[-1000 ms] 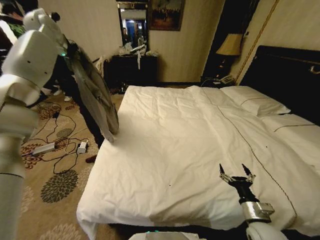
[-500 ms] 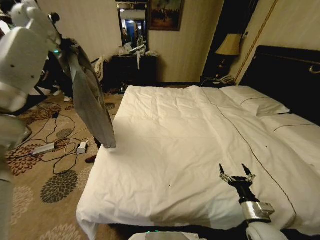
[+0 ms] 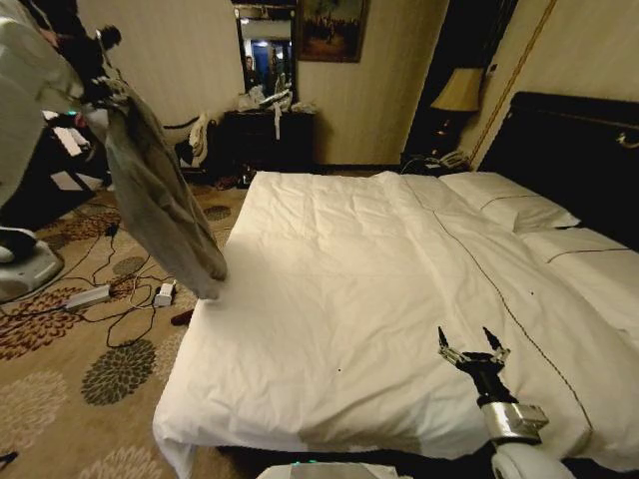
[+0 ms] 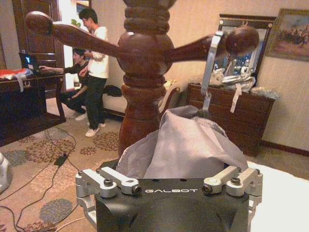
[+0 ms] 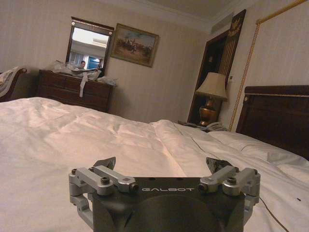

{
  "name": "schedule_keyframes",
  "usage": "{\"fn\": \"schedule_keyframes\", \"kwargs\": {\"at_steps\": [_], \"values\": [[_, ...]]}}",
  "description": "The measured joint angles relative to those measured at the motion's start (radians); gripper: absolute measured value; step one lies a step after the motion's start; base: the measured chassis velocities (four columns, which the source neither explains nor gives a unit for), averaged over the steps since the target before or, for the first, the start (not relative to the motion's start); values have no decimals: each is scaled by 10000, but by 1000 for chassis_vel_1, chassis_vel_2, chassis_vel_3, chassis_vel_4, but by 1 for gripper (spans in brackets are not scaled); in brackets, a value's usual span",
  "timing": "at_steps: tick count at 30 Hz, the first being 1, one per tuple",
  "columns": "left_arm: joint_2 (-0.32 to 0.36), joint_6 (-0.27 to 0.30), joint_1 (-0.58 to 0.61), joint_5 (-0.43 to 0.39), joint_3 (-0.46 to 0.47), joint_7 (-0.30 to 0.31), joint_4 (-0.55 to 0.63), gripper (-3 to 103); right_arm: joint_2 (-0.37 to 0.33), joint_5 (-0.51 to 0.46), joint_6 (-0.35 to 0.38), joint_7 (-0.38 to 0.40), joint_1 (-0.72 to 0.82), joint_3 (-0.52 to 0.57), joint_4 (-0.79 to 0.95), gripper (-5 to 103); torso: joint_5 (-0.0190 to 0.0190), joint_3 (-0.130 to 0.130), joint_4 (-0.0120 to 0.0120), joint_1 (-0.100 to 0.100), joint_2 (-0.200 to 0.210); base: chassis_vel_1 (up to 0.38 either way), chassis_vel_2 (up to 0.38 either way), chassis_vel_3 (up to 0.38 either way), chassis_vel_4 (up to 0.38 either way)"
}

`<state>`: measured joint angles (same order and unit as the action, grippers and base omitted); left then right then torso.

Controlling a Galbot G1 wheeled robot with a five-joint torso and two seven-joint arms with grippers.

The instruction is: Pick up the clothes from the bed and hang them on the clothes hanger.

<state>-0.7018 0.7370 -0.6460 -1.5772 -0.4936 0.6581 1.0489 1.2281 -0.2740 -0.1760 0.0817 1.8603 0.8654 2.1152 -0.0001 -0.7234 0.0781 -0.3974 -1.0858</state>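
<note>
- The left claw [image 4: 169,186] is raised high off to the left of the bed, right in front of a turned wooden coat stand [image 4: 145,72]. It holds the grey shirt [image 4: 186,147], whose bunched fabric swells up between the finger mounts; the fingertips themselves are buried in cloth, so the grip is judged from the way the shirt hangs from it.
- In the head view the shirt [image 3: 160,195] drapes down from the claw as a long limp fold, its lower end hanging at the bed's left edge, overlapping the duvet there.
- A hanger hook [image 4: 208,72], a thin metal strip, rises from the top of the shirt and loops over the stand's right-hand peg [image 4: 241,41]. It seems to be seated on the peg, though how firmly I cannot tell.
- The right claw [image 3: 473,351] is parked low over the near right part of the bed [image 3: 349,279], its fingers spread wide and holding nothing; the right wrist view shows both tips [image 5: 107,163] apart above the white duvet.
- Progress, as I judge it: the pickup is done, since no garment lies on the bed, and the hanging is at or near its end. What is left is to let go and draw the arm clear without dragging the hook off the peg.
</note>
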Motion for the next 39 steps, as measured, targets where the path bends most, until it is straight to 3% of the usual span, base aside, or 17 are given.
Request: {"fn": "schedule_keyframes", "kwargs": {"at_steps": [5, 20, 26, 28, 30, 33, 35, 37, 39], "values": [[244, -3, 134, -197, -79, 380, 570, 100, 0, 0, 0, 0, 0, 1, 0, 100, 1, 1, -1, 2, -1, 0, 0, 0, 0], [1344, -15, 456, 247, 269, 668, 2894, 100, 0, 0, 0, 0, 0, 0, 0, 100, 2, 1, -2, 2, 1, 0, 0, 0, 0], [1568, -16, 628, 375, 460, 756, 3294, 100, 0, 0, 0, 0, 0, 1, 0, 100, 0, 0, -3, 1, 0, 0, 0, 0, 0], [1642, -198, 734, 708, 546, 704, 3436, 100, 0, 0, 0, 0, 0, 0, 0, 100, 3, 0, -2, 2, 0, 0, 0, 0, 0], [1708, -839, 946, 1000, 734, 492, 3648, 100, 0, 0, 0, 0, 0, 0, 0, 100, -3, 0, -4, 1, 0, 0, 0, 0, 0], [1763, -1075, 1101, 860, 879, 577, 3891, 100, 0, 0, 0, 0, 0, 0, 0, 100, 2, 0, -1, 1, 1, 0, 0, 0, 0], [1841, -1177, 1200, 1184, 913, 477, 4010, 100, 0, 0, 0, 0, 0, 0, 0, 100, 4, 1, 2, 2, 0, 0, 0, 0, 0], [2038, -1494, 1398, 2244, 958, -66, 4197, 100, 0, 0, 0, 0, 0, 0, 0, 100, 3, 0, -1, 1, 0, 0, 0, 0, 0], [2137, -1662, 1502, 2622, 990, -281, 4324, 100, 0, 0, 0, 0, 0, 1, 0, 100, -5, 0, -7, 1, 0, 0, 0, 0, 0]]}}
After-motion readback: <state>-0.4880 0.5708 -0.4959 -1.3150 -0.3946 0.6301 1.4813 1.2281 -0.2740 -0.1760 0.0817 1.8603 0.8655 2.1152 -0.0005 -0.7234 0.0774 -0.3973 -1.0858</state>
